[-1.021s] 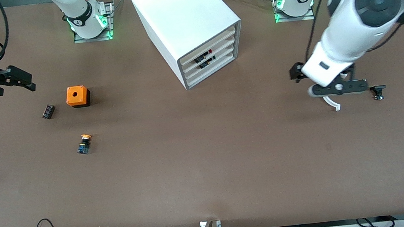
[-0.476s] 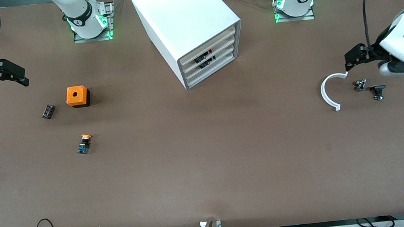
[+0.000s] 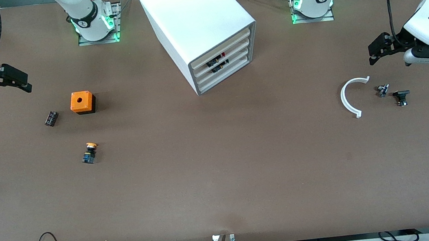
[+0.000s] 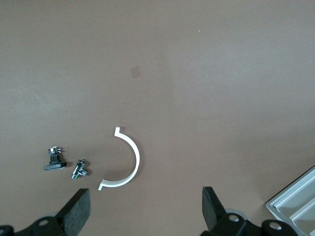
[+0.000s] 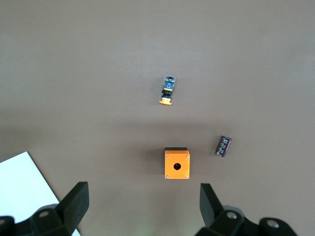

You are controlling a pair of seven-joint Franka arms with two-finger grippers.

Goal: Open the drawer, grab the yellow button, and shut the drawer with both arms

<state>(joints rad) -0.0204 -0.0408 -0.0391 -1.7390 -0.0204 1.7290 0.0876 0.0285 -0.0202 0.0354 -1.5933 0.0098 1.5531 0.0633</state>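
Observation:
The white cabinet stands at the table's middle, between the two bases, with all of its drawers pushed in. The button, orange-capped with a black-and-blue body, lies on the bare table toward the right arm's end, nearer the front camera than the cabinet; the right wrist view shows the button too. My right gripper hangs open and empty over the table's edge at that end, seen as gripper in its wrist view. My left gripper hangs open and empty beside a white arc, gripper.
An orange cube with a hole and a small dark block lie near the button. A white arc piece and two small metal parts lie toward the left arm's end. Cables run along the near table edge.
The left arm has swung away from over the white arc toward its end of the table, uncovering the arc and a small part. The right gripper has drifted slightly outward.

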